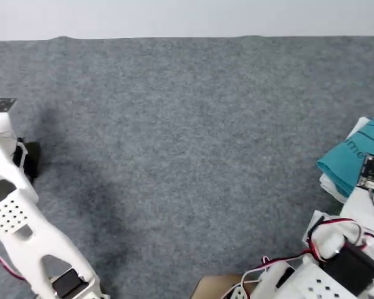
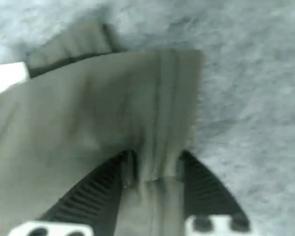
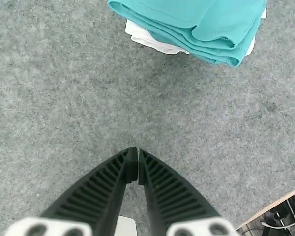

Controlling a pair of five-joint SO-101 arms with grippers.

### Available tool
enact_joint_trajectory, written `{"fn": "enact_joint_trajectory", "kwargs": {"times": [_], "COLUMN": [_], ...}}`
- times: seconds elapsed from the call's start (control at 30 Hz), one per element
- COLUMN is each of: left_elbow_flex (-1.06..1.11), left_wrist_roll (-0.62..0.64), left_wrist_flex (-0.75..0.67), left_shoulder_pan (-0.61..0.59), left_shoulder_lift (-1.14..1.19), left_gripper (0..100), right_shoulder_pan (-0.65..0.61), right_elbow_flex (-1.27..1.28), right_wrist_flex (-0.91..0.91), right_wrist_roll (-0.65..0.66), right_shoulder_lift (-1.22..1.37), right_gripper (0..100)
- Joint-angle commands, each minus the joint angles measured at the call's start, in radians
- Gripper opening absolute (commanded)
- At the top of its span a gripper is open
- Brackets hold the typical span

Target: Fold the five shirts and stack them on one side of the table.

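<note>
Left wrist view: fold of grey shirt (image 2: 88, 123) between closing fingers of left gripper (image 2: 152, 169), cloth spread on tabletop (image 2: 255, 98). Right wrist view: right gripper (image 3: 137, 167) pressed together over tabletop. Teal shirt (image 3: 196, 19) folded atop white shirt (image 3: 147, 39). High view: stack placed at tabletop's 3 o'clock edge.

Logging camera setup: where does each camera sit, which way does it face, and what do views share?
High view: fixed overhead, looking down on the grey mat; left arm and right arm show at the near corners.
Left wrist view: on the left wrist, facing along the left gripper, closing on a grey-green shirt.
Right wrist view: on the right wrist, facing down past the right gripper, shut and empty, at a teal shirt on a white shirt.
Shared: high and right wrist views show the teal shirt.
</note>
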Motion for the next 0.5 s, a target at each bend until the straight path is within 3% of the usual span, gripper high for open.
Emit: {"fn": "enact_joint_trajectory", "kwargs": {"times": [0.0, 0.07, 0.2, 0.47], "left_elbow_flex": [-0.091, -0.153, -0.213, -0.216], "left_wrist_roll": [-0.003, 0.002, 0.043, 0.175], "left_wrist_flex": [0.071, 0.135, 0.130, 0.130], "left_shoulder_pan": [0.008, 0.031, 0.051, 0.158], "left_shoulder_lift": [0.014, 0.014, -0.057, -0.494], "left_gripper": [1, 0, 0, 0], "right_shoulder_pan": [-0.005, -0.005, -0.002, -0.005], "right_elbow_flex": [-0.005, -0.005, -0.006, -0.005], "right_wrist_flex": [0.028, 0.028, 0.031, 0.030], "right_wrist_roll": [0.008, 0.008, 0.008, 0.009], "right_shoulder_lift": [-0.007, -0.008, -0.008, -0.008], "right_gripper": [1.1, 1.1, 1.0, 1.0]}}
